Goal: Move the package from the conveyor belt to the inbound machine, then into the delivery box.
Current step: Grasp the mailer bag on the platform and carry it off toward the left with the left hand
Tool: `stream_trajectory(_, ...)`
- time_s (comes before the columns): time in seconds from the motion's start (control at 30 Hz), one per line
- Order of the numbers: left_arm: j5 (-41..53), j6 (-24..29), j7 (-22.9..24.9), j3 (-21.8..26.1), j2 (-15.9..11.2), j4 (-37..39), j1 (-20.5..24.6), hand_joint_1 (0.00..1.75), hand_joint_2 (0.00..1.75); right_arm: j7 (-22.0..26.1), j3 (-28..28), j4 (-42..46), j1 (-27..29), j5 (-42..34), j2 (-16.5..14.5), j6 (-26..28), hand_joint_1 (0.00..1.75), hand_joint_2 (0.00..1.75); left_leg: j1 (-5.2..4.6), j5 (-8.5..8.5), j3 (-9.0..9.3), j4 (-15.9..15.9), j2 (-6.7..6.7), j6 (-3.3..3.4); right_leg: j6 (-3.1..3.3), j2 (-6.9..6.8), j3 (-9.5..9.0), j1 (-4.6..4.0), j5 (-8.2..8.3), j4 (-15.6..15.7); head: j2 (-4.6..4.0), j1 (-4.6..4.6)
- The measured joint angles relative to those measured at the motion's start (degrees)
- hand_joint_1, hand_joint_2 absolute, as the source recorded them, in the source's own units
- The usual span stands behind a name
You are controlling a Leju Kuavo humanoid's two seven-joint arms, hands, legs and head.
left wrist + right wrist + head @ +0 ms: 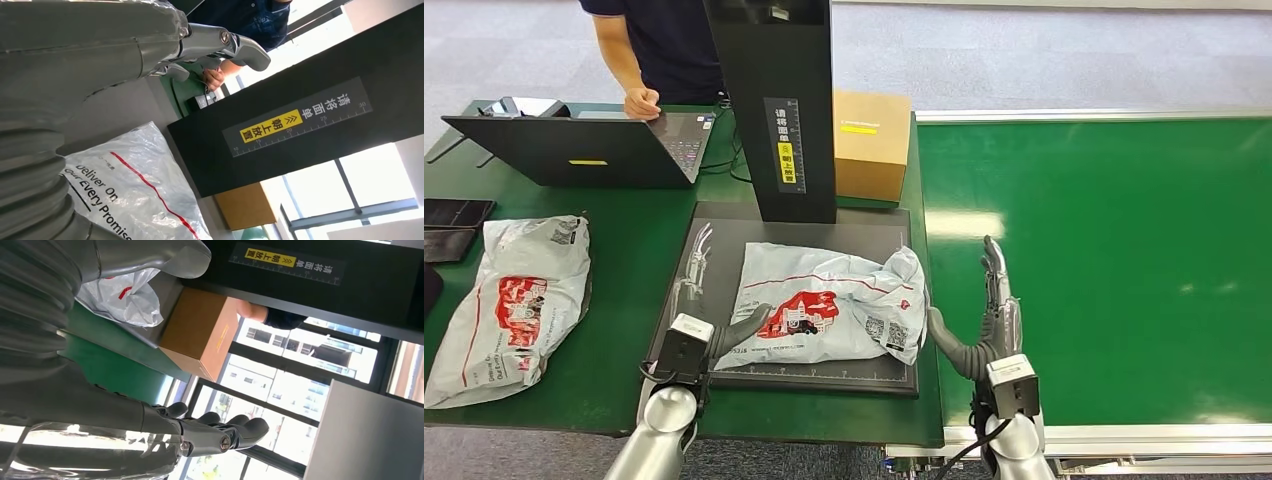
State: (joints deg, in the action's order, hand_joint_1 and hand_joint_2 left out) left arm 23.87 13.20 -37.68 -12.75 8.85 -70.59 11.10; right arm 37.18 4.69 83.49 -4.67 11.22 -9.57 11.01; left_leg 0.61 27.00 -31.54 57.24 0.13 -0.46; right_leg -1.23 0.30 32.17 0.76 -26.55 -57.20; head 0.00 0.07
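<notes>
Left hand (696, 300) flat, fingers spread, thumb touching crinkled grey plastic mailer bag (829, 305); right hand (992, 310) likewise empty, beside bag's other end. Bag on matte black inbound machine platform (809, 222), between hands.

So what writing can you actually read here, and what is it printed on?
"请将面单" above a yellow tag "朝上放置", with ruler numbers 10 to 30: strip on the black scanner column.
"Deliver On Our Every Promise": grey package on the scanner plate.
QR codes and small print on that package, the yellow label on the cardboard box and the laptop sticker: too small to read.
</notes>
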Motion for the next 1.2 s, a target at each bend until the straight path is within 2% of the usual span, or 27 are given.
stream_trajectory(0.1, 3.29, -0.89, 1.76, -0.14, -0.05, -0.03, 0.37, 0.00, 1.75, 0.00, -0.54, 0.69, 0.43, -0.15, -0.11, -0.37, 0.00, 1.75, 0.00, 0.00, 0.00, 0.00, 0.00, 0.00, 0.00, 0.00, 0.00, 0.00, 0.00, 0.00, 0.00, 0.00)
stream_trajectory(0.27, 13.59, -4.70, 7.77, -2.26, -0.54, 2.15, 3.24, 0.00, 1.75, -0.01, -2.21, 2.43, 1.71, -0.36, -0.60, -2.81, 0.00, 1.75, 0.00, 0.00, 0.00, 0.00, -0.02, 0.00, 0.00, -0.02, 0.00, 0.01, 0.00, 0.00, 0.00, 0.01)
stream_trajectory(0.43, 23.44, -6.60, 13.49, -5.99, -0.83, 11.54, 8.61, 0.00, 1.75, 0.00, -4.26, 3.42, 2.46, -0.67, -1.31, -6.20, 0.00, 1.75, 0.00, -0.01, 0.02, 0.00, -0.02, 0.00, -0.02, -0.02, -0.01, 0.01, 0.02, 0.00, 0.00, 0.02)
stream_trajectory(0.8, 31.20, -7.74, 19.13, -10.15, -0.04, 29.61, 19.30, 0.00, 1.75, -0.02, -7.21, 5.62, 4.59, -0.13, -2.10, -6.78, 0.00, 1.75, 0.00, -0.02, 0.29, -0.02, -0.15, 0.04, -0.04, -0.15, -0.38, 0.05, 0.02, 0.02, 0.00, 0.01)
stream_trajectory(0.93, 33.15, -8.24, 21.27, -10.86, 0.42, 32.98, 21.31, 1.75, 1.75, -0.02, -7.56, 5.87, 4.98, -0.08, -2.10, -6.33, 0.00, 1.75, 0.00, -0.01, 0.57, -0.05, -0.17, 0.07, -0.07, -0.18, -0.77, 0.08, 0.02, 0.05, 0.00, 0.01)
stream_trajectory(1.07, 34.13, -8.37, 22.35, -11.04, 0.66, 34.74, 21.92, 1.75, 1.75, -0.07, -7.58, 6.03, 5.01, -0.07, -2.10, -6.24, 0.00, 1.75, -0.01, -0.01, 0.83, -0.08, -0.18, 0.07, -0.07, -0.18, -1.05, 0.07, 0.02, 0.06, 0.00, 0.02)
stream_trajectory(1.2, 32.51, -7.85, 20.55, -10.85, 0.66, 34.75, 21.36, 1.75, 1.75, -0.31, -7.58, 6.38, 4.99, 0.34, -2.11, -6.11, 0.00, 1.75, -0.01, -0.07, 1.00, -0.08, -0.18, 0.07, -0.05, -0.19, -1.22, 0.05, 0.06, 0.06, 0.00, 0.01)
